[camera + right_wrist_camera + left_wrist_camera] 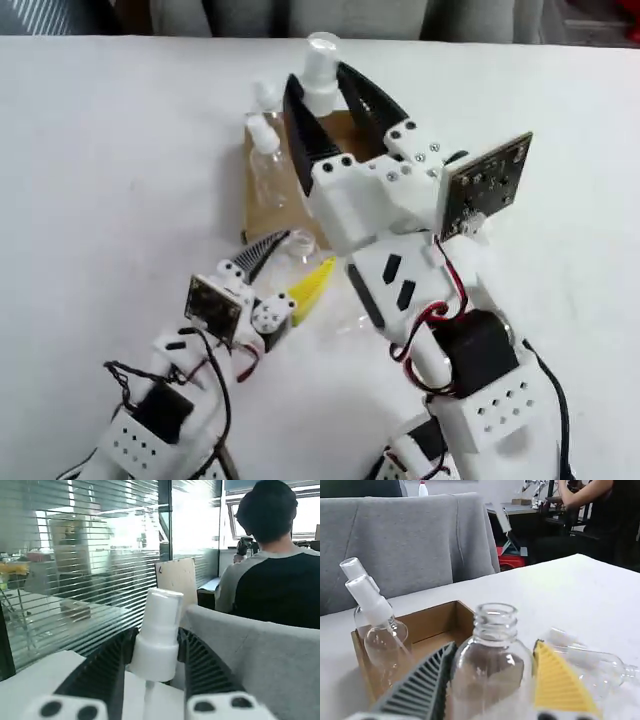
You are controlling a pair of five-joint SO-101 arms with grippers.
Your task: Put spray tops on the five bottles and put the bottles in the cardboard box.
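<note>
Right gripper [316,75], raised at upper centre over the cardboard box [262,222], clamps a spray top [321,52]. Left gripper [306,250], low at centre, grips an uncapped bottle [492,670].

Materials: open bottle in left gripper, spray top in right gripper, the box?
The open bottle is clear and glossy, see-through with highlights: plastic or glass, cannot tell. The spray top looks like smooth white opaque plastic. The cardboard box is brown, matte, with raw cut edges.
</note>
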